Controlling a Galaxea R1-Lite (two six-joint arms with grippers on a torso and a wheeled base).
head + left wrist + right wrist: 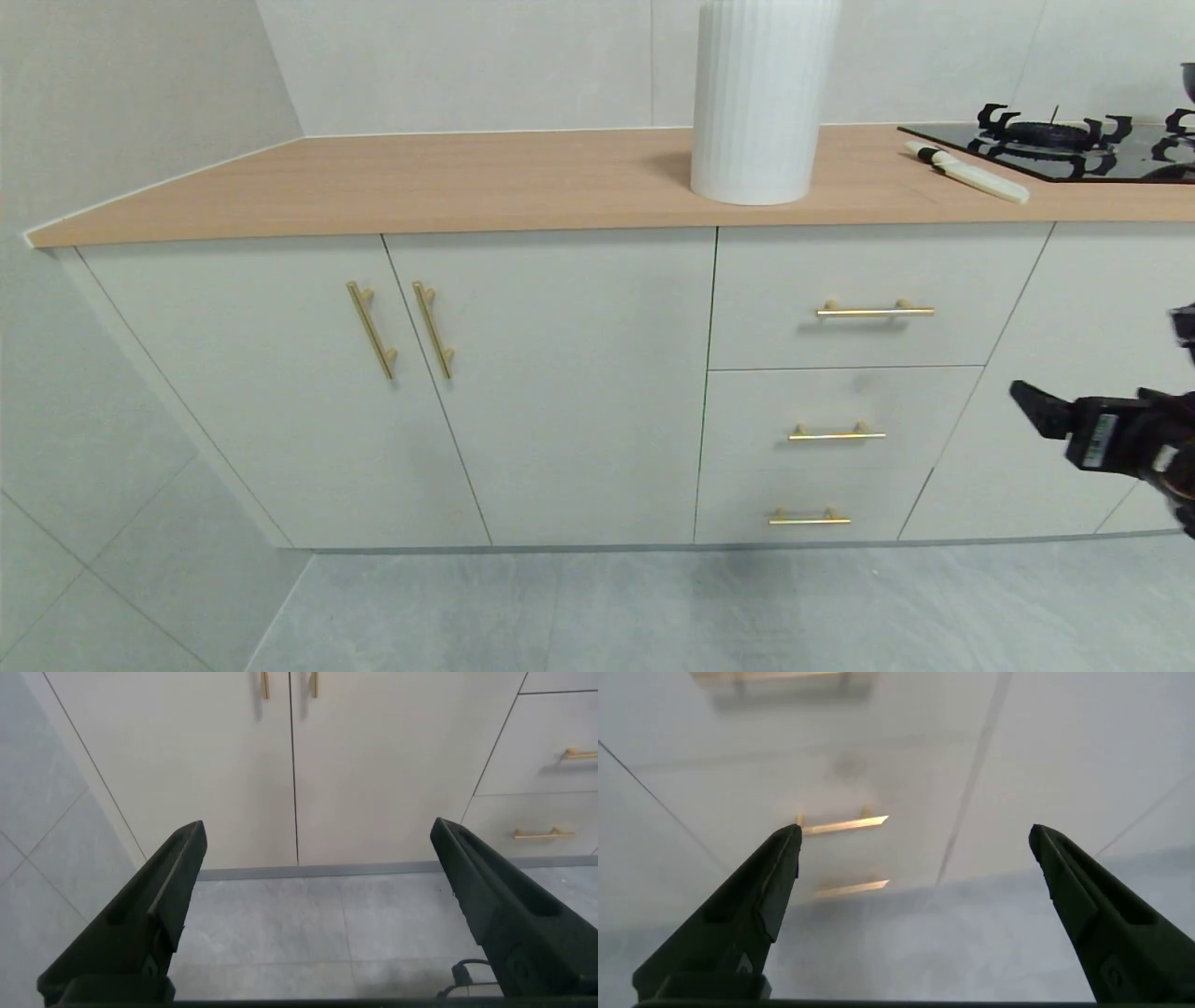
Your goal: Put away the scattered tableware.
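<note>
We see a knife [966,173] on the desk [467,182], upper right of the head view — the left gripper [318,831] and right gripper [915,831] both have jaws wide apart.

On the light wooden countertop [420,182], the white ribbed cylindrical container [758,103] stands left of the cream knife [971,175], which lies just beside the black glass hob [1120,166].

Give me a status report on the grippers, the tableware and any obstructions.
Left gripper open, empty, facing cabinet doors. Right gripper open, empty, before the drawers. Knife on countertop beside hob, untouched. All drawers shut.
</note>
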